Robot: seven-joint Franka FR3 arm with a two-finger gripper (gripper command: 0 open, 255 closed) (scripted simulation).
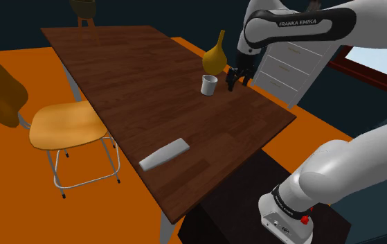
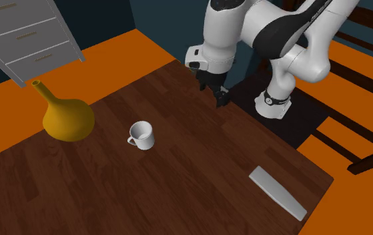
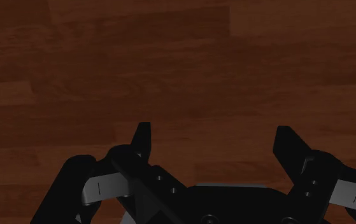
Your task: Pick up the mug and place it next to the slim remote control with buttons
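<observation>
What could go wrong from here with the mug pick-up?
The open gripper hangs apart from the mug, not around it; closing now would grasp nothing. The yellow vase stands close to the mug, so a sideways approach might knock it. The grey remote lies near the edge of the table, leaving little room for placing.

White mug (image 1: 209, 84) upright on dark wooden table (image 1: 136, 83), slim grey remote (image 1: 164, 154) lying flat near table edge, well apart

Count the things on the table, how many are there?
3: a yellow vase, a white mug close beside it, and a grey remote control lying far from both, near the edge of the table. Nothing seems hidden.
</observation>
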